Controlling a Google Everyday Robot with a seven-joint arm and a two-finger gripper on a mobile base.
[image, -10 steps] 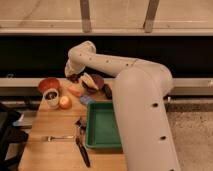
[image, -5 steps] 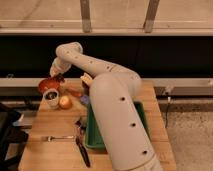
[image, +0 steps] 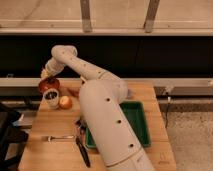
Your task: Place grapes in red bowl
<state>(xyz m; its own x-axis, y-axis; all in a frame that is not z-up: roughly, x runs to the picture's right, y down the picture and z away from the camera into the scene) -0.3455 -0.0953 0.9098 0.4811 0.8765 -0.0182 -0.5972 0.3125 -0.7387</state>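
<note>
Claw (image: pixel 45 75) hovers at the far left end of the wooden surface (image: pixel 55 150), just above the back rim of the red bowl (image: pixel 49 85); I cannot tell its state. Grapes are hidden from me here. White cup (image: pixel 51 98) touches the bowl's near side, with an orange fruit (image: pixel 65 102) beside it. A green tray (image: pixel 137 125) lies right of my arm, a fork (image: pixel 57 137) near the front.

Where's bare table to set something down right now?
Free: the wood table left of the knife, below the fork; also the strip right of the green tray. Crowded: back-left corner, where the gripper hovers over the red bowl, beside the white cup and orange fruit.
</note>
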